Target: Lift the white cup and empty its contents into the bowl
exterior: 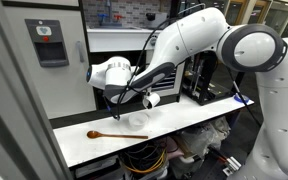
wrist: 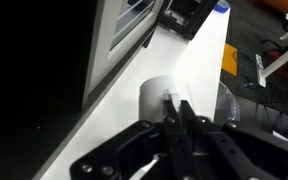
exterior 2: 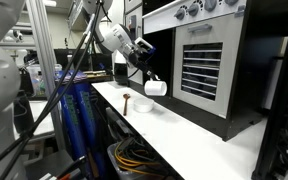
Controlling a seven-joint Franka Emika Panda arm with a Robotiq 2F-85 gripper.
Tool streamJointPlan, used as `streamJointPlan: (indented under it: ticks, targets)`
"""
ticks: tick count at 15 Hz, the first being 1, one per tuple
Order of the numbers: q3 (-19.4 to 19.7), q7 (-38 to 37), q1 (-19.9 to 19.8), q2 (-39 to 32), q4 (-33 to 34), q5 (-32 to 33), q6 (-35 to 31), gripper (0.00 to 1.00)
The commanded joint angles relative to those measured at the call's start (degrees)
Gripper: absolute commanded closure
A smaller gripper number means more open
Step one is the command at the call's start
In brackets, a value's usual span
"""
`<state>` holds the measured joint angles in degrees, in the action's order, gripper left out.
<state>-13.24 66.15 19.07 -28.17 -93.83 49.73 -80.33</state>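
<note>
Tool (exterior 2: 150, 80) was recorded closed on the white cup (exterior 2: 157, 88). The cup was held clear of the surface (exterior 2: 189, 128), apparently tilted, above the bowl (exterior 2: 144, 105). Its contents could not be made out. A wooden spoon (exterior: 114, 134) was noted lying flat on the surface near the bowl.

white cup (exterior 2: 156, 87): raised, tipped sideways | bowl (exterior 2: 144, 105): white, shallow, upright, just beneath cup
</note>
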Motion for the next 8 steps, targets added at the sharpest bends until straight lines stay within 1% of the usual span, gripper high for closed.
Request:
streamJointPlan:
  ticks: [1,8]
  targets:
    - [-0.57,2.01,0.47,-2.13,3.25,1.94,1.95,0.98]
    - [-0.66,3.13,1.38,-4.09,6.60,2.53,1.83,0.98]
